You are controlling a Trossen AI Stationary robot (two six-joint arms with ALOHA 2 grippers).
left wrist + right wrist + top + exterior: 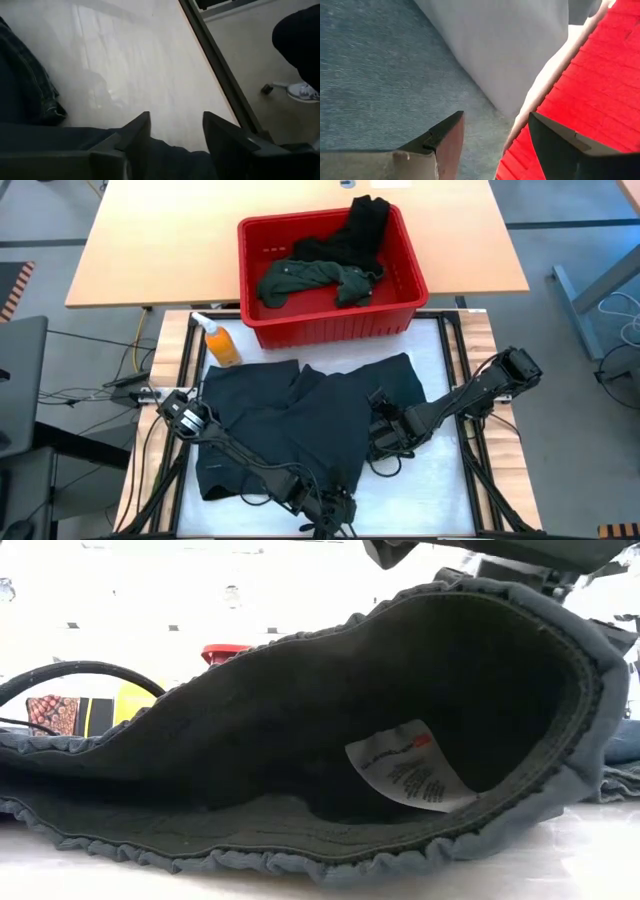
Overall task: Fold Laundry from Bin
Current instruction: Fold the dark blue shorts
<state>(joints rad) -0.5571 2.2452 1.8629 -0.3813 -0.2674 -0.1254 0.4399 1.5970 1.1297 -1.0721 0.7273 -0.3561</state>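
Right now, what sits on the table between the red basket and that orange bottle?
Nothing. In the high view the orange bottle stands just off the red basket's near left corner, with only bare table between them.

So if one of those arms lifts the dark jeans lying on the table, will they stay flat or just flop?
Probably flop: the jeans lie in soft, overlapping folds, and in the low view the waistband sags in a curve rather than standing stiff. They look fairly heavy for cloth, with thick seams. Lifted at one point, the rest would likely drag across the table.
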